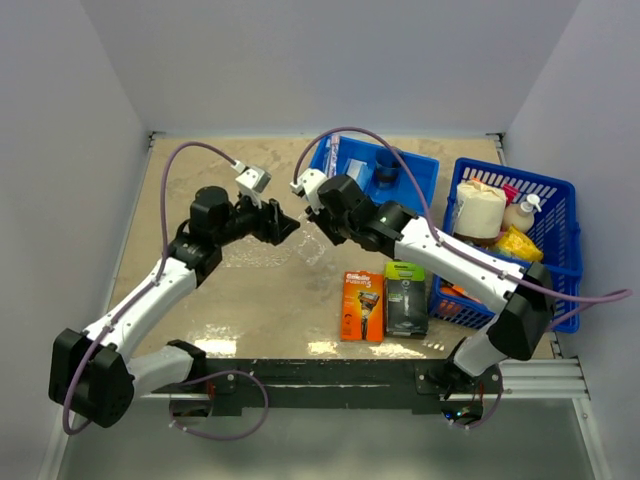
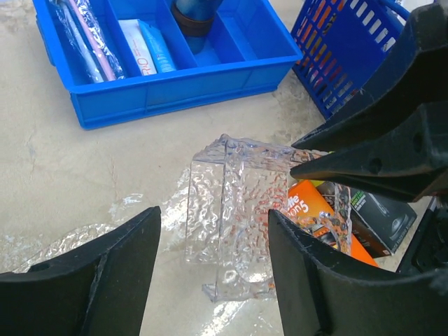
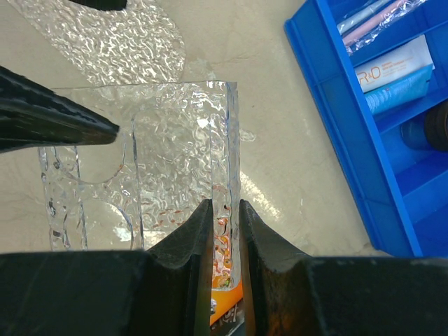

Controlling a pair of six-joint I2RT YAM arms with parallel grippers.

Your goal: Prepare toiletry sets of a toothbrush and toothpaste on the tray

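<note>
The tray [image 3: 175, 140] is left of the razor packs [image 1: 362, 305], the bin [image 1: 425, 165] behind them, the basket [image 1: 565, 200] right.

Top view looks down from behind — both wrist views sit close, sharing the tray [image 2: 241, 210].

Readable text, short list:
- Toothpaste box [image 3: 388, 66] in the blue bin [image 3: 336, 126], at 2 o'clock in the right wrist view: "RiO" on its white half. The left wrist view shows the same box at 11 o'clock, with the same letters running lengthwise.
- Orange razor pack [image 1: 362, 305], at 5 o'clock of table centre in the top view: white "Gillette" across the top. The line under it reads "FUSION5".
- Same pack seen through the clear tray [image 2: 238, 210]: white lettering, distorted, not legible.
- Black-green razor pack [image 1: 406, 298], at 3 o'clock of the orange one: print unreadable.
</note>
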